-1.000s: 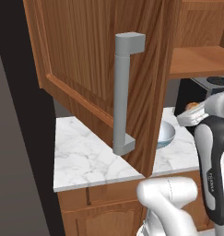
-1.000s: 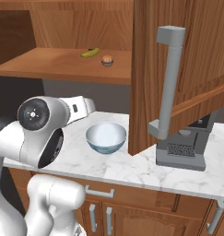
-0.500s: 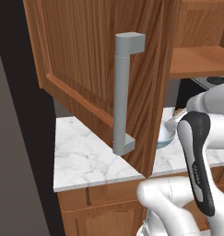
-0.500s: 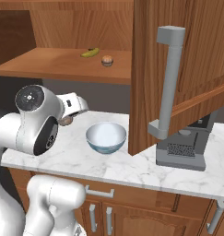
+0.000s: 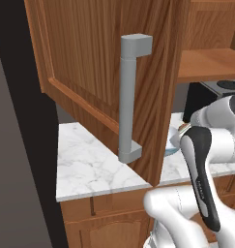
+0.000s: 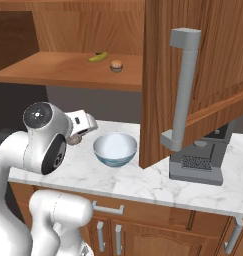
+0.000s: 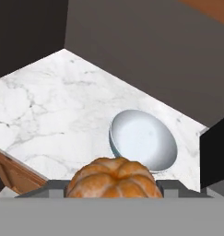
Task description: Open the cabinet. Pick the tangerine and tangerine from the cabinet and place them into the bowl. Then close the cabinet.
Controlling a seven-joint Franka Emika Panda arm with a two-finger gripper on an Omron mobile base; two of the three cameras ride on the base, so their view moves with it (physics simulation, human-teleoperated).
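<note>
The small orange ribbed tangerine (image 7: 114, 178) is seen in the hand view clasped between the two dark finger tips of the gripper (image 7: 114, 185), whose tips are largely covered by the fruit and cut off by the lower edge. In the right base view the gripper (image 6: 77, 138) is mostly screened by the white arm, and only a brownish sliver of the fruit (image 6: 74, 140) can be made out beneath the hand.

The round ceramic bowl, white inside with a blue-grey outside (image 6: 115, 149), stands on the white marble counter (image 6: 128, 180), just beside the held fruit and lower than it. In the left base view the bowl (image 5: 174, 142) is largely hidden behind the open reddish-brown wooden cabinet door (image 5: 104, 63) and the arm. On the cabinet shelf (image 6: 63, 70) a small round brownish item (image 6: 116, 65) and a yellow-green curved item (image 6: 98, 57) lie near each other; neither can be identified with certainty. A dark grey appliance (image 6: 197, 162) is partly covered by the other open door and its grey bar handle (image 6: 182, 95).

Compared with a second ago, the arm has been lowered, and the hand has been brought closer to the bowl's rim. The bowl and doors are unchanged.
</note>
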